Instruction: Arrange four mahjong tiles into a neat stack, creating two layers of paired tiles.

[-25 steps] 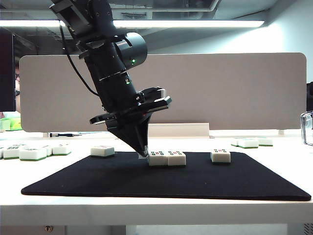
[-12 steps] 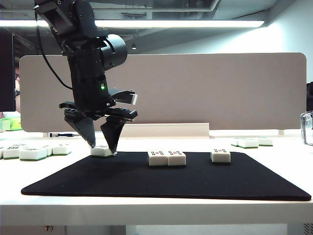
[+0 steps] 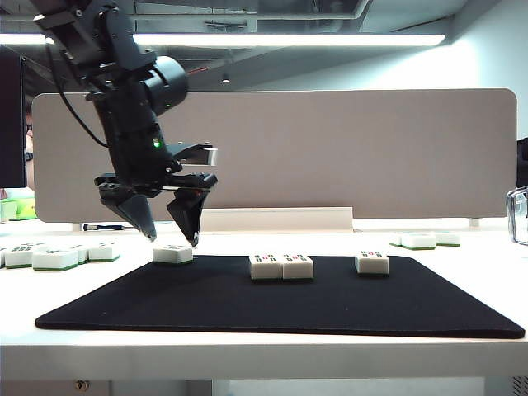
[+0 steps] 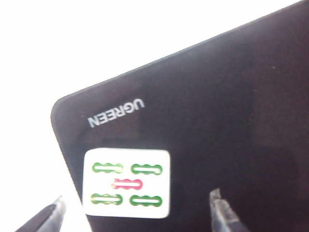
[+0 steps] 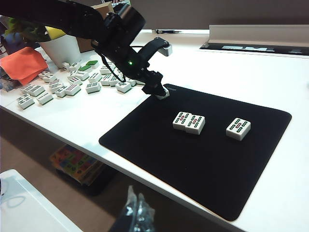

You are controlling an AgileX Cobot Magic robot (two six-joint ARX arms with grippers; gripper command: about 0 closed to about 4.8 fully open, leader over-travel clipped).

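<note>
We found the left gripper [image 3: 169, 239] hovering with fingers spread wide just above a single tile [image 3: 172, 253], which lay face up at the mat's [image 3: 272, 318] far left corner, at nine o'clock from the paired tiles [image 3: 281, 266]. A fourth tile [image 3: 372, 262] sat alone at three o'clock from the pair, with bare mat between them. Loose tiles [image 5: 58, 87] lay off the mat's left edge. The right gripper's [image 5: 136, 211] fingertips appeared pressed together, well apart from the mat's near edge.
</note>
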